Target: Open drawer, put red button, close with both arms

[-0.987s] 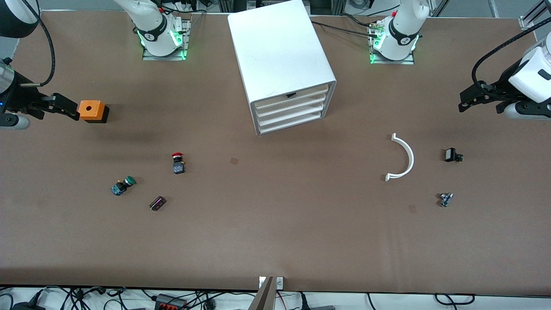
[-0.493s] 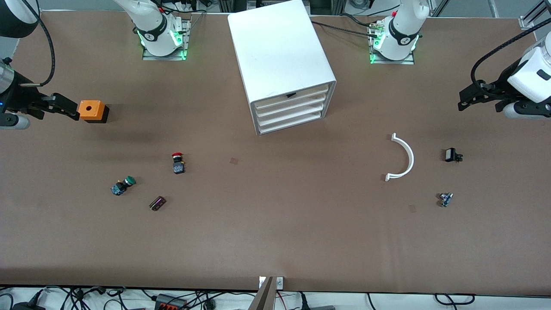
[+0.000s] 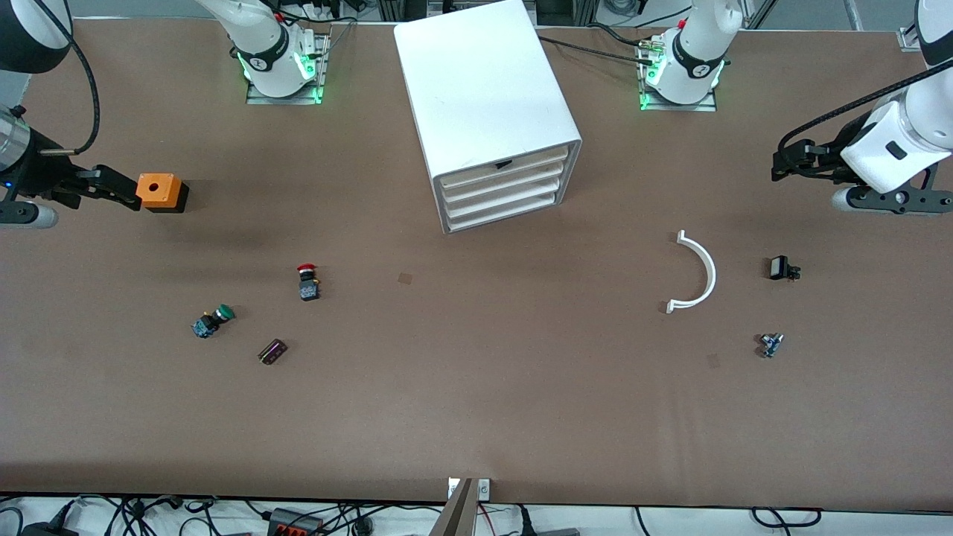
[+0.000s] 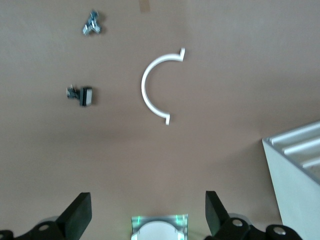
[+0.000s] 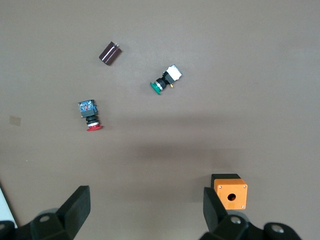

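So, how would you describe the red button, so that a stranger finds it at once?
Start at the white cabinet and look toward the right arm's end of the table, nearer the front camera. Three small parts lie there; the red button is the nearest to the cabinet. Only it has a red cap: the green button is green-capped.

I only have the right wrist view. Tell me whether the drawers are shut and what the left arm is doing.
Observer: All four drawers of the white cabinet look shut, including the drawer second from the top.
Operator: Now the left arm.
Observer: The left gripper is up over bare table at its own end, fingers open in its wrist view, holding nothing.
Operator: Say what lies under it.
Observer: A white curved piece, a small black part and a small metal part.
Operator: Place my gripper on the table.
Observer: The right gripper is open beside the orange box; the red button lies nearer the front camera, toward the cabinet.
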Tool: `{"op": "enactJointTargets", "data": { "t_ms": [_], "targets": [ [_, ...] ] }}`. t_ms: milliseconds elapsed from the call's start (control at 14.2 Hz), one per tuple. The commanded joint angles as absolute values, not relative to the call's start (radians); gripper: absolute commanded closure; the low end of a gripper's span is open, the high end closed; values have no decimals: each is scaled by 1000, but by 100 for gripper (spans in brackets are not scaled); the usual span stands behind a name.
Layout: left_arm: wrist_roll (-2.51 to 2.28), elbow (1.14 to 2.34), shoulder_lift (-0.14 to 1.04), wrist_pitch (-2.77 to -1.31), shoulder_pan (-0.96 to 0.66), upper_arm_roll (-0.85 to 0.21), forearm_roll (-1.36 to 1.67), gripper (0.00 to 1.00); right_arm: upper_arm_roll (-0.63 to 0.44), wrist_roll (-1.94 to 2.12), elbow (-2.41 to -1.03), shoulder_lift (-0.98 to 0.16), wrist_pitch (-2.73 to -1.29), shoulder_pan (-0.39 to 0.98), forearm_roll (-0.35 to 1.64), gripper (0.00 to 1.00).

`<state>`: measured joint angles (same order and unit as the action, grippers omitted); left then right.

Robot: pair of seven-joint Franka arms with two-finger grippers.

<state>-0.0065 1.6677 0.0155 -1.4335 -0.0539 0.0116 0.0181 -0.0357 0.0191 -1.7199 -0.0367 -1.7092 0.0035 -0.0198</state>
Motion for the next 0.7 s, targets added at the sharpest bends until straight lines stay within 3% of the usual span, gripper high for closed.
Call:
{"op": "enactJointTargets", "data": {
  "t_ms": [0, 141, 423, 634],
  "targets": [
    [0, 1631, 76, -1317, -61, 8, 63, 0, -28, 25, -1697, -109, -1704, 31, -14, 0],
    [3, 1631, 118, -1244, -60, -3, 129, 0, -28, 31, -1681, -170, -1709, 70, -14, 0],
    [12, 1637, 215, -1253, -57, -6, 386, 0, -26, 17, -1632, -329, -1744, 170, -11, 0],
    [147, 1681, 255, -1388, -55, -52, 558, 0, -26, 17, -1632, -428, -1827, 201, 60, 0]
  ]
}}
